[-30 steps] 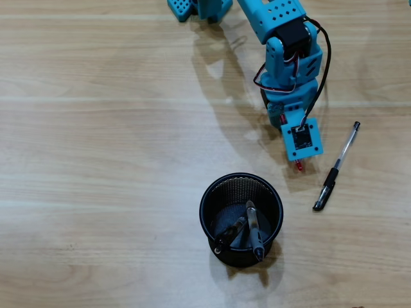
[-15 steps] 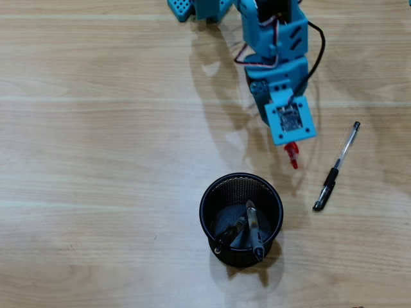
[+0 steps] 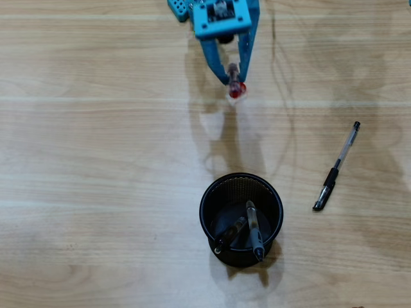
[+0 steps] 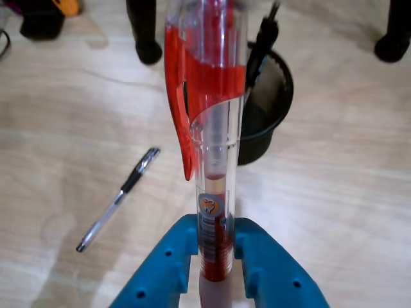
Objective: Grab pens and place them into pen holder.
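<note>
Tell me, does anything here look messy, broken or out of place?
Nothing looks broken or spilled. One pen lies loose on the table, right of the pen holder in the overhead view. Two pens lean inside the holder. The gripper is clamped on a red pen, far from the holder.

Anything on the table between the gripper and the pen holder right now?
No. In the overhead view, only bare wood lies between the gripper, clamping the red pen, and the pen holder.

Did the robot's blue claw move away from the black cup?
Yes. The blue gripper, jaws shut on the red-and-clear pen, moved up-left in the overhead view, away from the black mesh cup.
</note>
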